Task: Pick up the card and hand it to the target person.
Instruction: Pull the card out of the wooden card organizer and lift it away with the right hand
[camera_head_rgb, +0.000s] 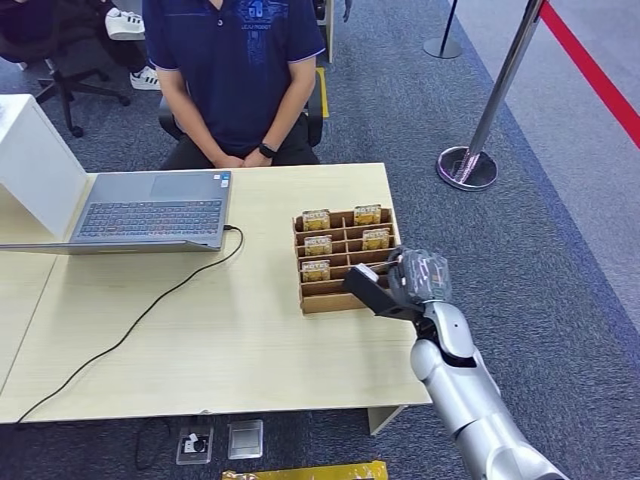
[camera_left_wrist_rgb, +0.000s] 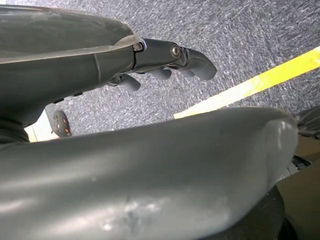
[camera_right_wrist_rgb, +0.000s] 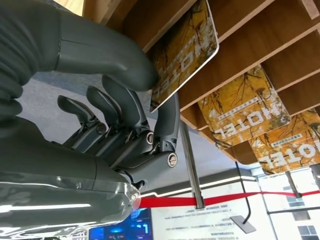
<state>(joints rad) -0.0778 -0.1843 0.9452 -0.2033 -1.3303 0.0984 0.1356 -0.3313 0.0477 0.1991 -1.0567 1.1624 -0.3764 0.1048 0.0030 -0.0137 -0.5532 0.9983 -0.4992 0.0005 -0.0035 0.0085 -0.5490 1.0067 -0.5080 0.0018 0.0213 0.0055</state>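
Right hand (camera_head_rgb: 413, 281) at the near right corner of the cardboard card rack (camera_head_rgb: 346, 259), thumb and a finger (camera_right_wrist_rgb: 168, 120) pinching the corner of a yellow hotel card (camera_right_wrist_rgb: 183, 52) that sits in a front slot. Other fingers curled beside it. More cards (camera_head_rgb: 367, 214) upright in the rack's far slots, each in its own compartment. Rack resting on the right part of the pale wooden table (camera_head_rgb: 226, 330). Open laptop (camera_head_rgb: 151, 210) to the far left, black cable (camera_head_rgb: 136, 325) trailing toward the near edge. Seated person (camera_head_rgb: 234, 75) in a dark blue shirt behind the table's far edge, hands together. Left hand (camera_left_wrist_rgb: 166, 62) hanging over grey carpet, fingers loosely extended, holding nothing.
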